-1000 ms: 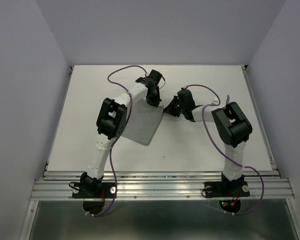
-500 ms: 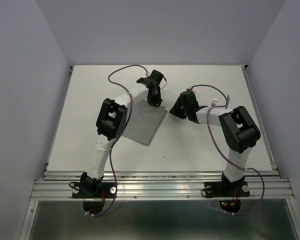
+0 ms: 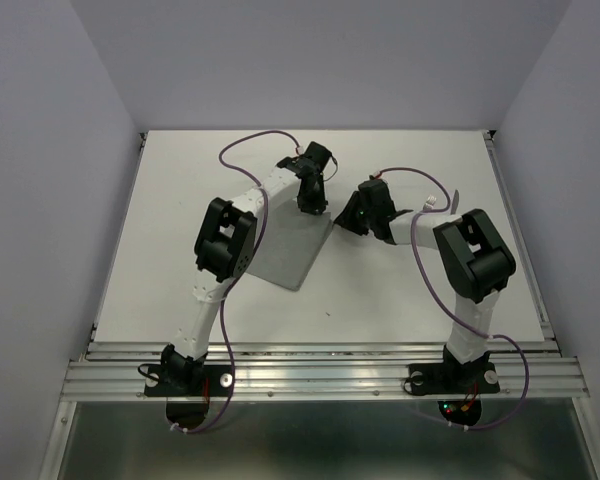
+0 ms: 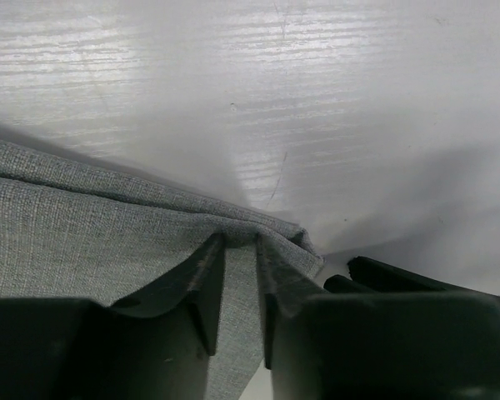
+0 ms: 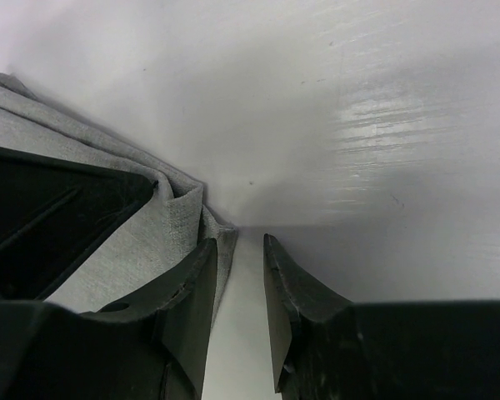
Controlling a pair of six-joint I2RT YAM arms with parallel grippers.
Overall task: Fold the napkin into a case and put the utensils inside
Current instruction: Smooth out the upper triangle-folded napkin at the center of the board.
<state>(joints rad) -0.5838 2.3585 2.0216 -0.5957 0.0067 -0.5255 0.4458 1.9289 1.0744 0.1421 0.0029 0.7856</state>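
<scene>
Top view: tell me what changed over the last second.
The right gripper let go of the far right corner of the napkin and drew back to the right. Its jaws now stand open over the bare table beside the cloth, and the corner is still bunched up. The left gripper stayed at the napkin's far edge, jaws a little apart. The napkin kept its place.

No legible text, label, brand, number or sign anywhere in any of the views.
</scene>
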